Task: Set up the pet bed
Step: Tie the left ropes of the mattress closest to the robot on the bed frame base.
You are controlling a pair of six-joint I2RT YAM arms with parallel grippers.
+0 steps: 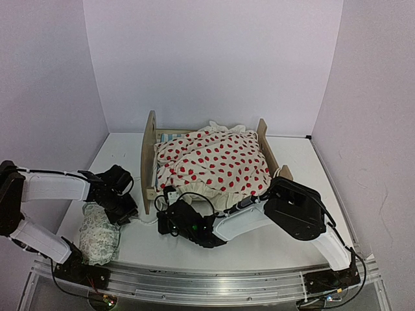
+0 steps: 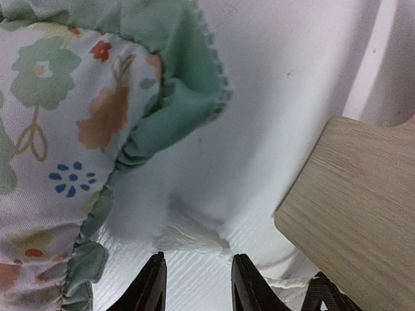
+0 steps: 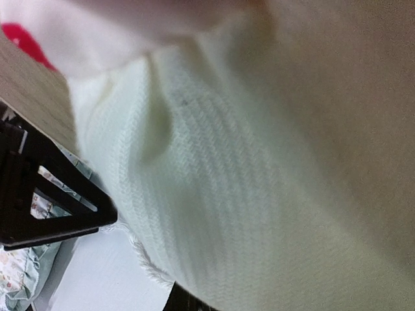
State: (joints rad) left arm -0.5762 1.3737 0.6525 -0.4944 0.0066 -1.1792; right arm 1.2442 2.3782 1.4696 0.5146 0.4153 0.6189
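1. Mounting rail (image 1: 194, 282) runs along the near edge of the table (image 1: 295, 159) and carries both arm bases.
2. Just beyond it, at the near left, the pillow (image 1: 98, 236) lies on the table beside the left arm, apart from the bed.
3. The left gripper (image 1: 124, 208) sits low between the pillow and the bed's near-left corner. Its wrist view shows the fingers (image 2: 154, 285) parted, with nothing between them and puckered white cloth just ahead.
4. The pet bed (image 1: 150, 159) stands at the far centre, headboard to the left and footboard to the right.
5. The blanket (image 1: 214, 165) is heaped over the bed, leaving a strip of mattress (image 1: 170, 137) showing at the far left.
6. The right gripper (image 1: 171, 195) is closed at the blanket's near-left hem. Cream cloth fills its wrist view, so I cannot tell whether it pinches the hem.
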